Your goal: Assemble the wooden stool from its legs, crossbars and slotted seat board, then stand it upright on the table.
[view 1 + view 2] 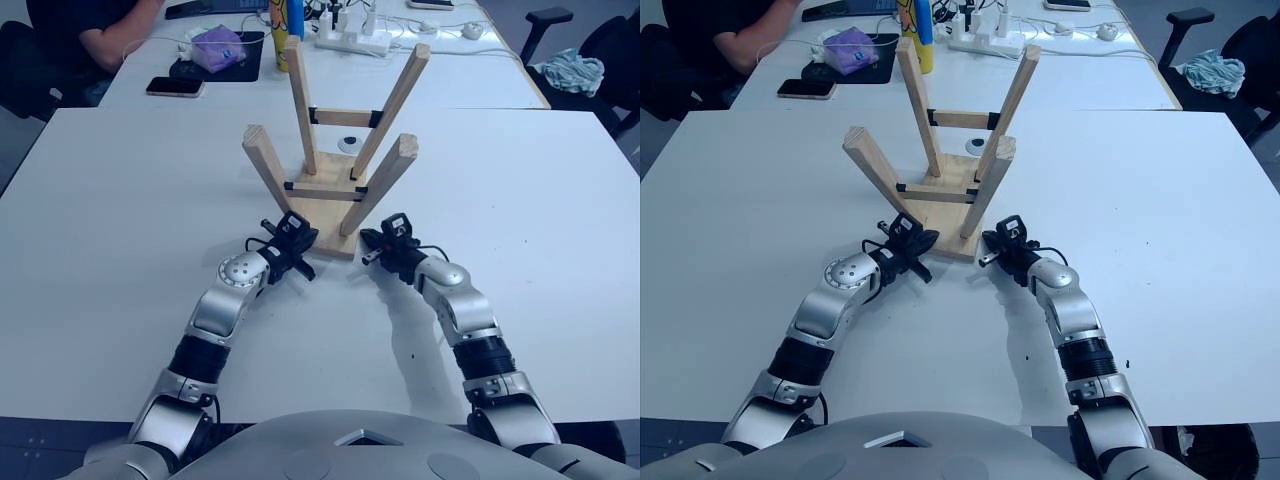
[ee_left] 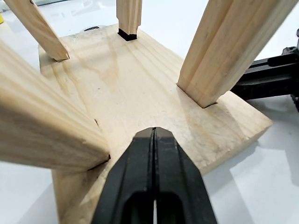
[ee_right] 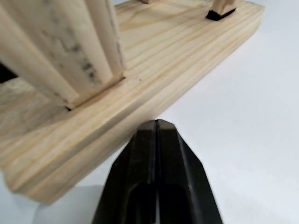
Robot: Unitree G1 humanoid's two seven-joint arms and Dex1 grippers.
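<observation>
Inverted stool and both claws. The light wooden stool (image 1: 335, 160) stands upside down near the middle of the white tabletop (image 1: 120, 220). Its flat slotted seat board (image 1: 330, 237) lies on the surface and its four square legs (image 1: 268, 165) splay upward.

The left claw (image 2: 154, 133) has its black fingers pressed together and holds nothing; its tip sits over the board's near-left corner, between two legs. Contact with the wood cannot be told. The right claw (image 3: 155, 123) is likewise pressed together and holds nothing; its tip lies just beside the board's side edge at the near-right corner.

The head views show the whole stool, with two thin wooden crossbars (image 1: 343, 117) joining the legs in pairs through black connectors, and both claws flanking the board's near edge. The wrist views show the leg ends seated in the board, with a dark slot gap (image 2: 127, 33) at one leg's base.
</observation>
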